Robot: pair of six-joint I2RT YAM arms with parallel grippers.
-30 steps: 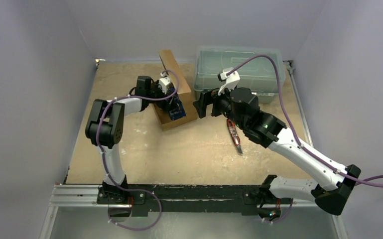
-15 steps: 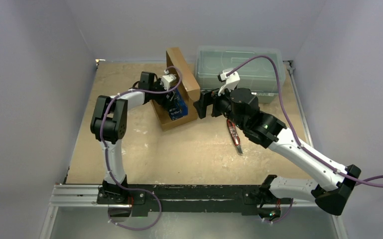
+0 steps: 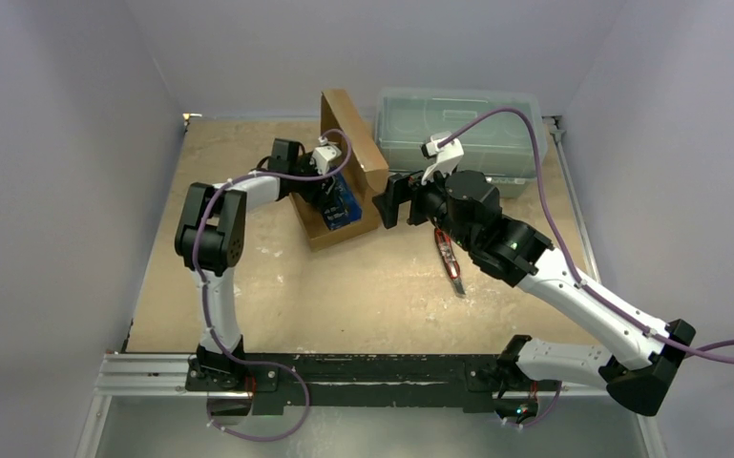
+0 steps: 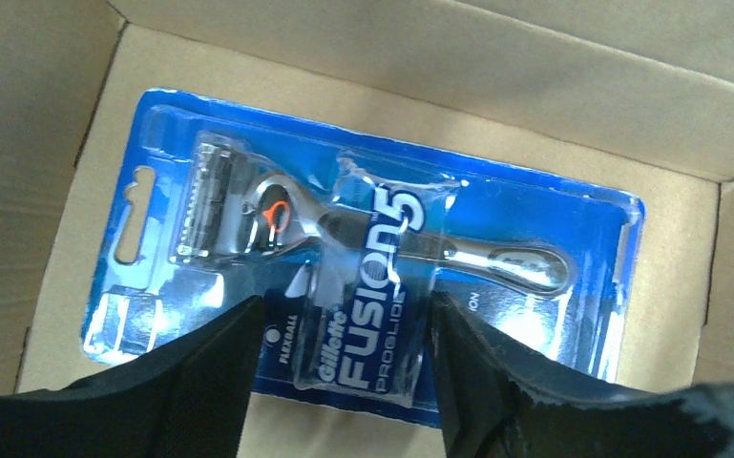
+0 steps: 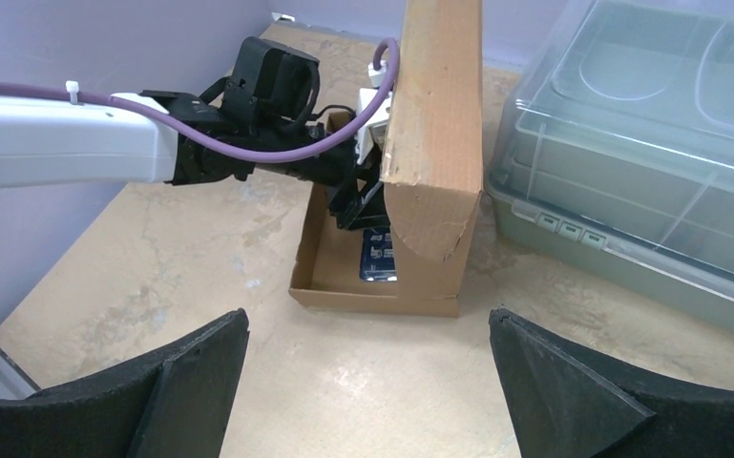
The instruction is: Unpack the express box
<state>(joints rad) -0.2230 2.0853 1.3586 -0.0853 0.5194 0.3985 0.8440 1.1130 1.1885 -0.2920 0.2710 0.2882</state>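
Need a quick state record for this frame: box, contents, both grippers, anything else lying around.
express box: open, flap standing upright
contents: blue razor pack lying flat inside
left gripper: inside the box, jaws apart astride the pack, no grip evident
right gripper: open, empty, facing the box
plastic bin: lid on, right of the box
other: small red-and-black item lying right of the box

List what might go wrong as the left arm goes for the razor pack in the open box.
1. The razor pack lies flat in the express box; the left gripper, poised over its slick blister, may slip off.
2. The flap lid stands upright, unheld, beside that wrist and could drop onto it.
3. The right gripper is open, holding nothing, so the box may slide.
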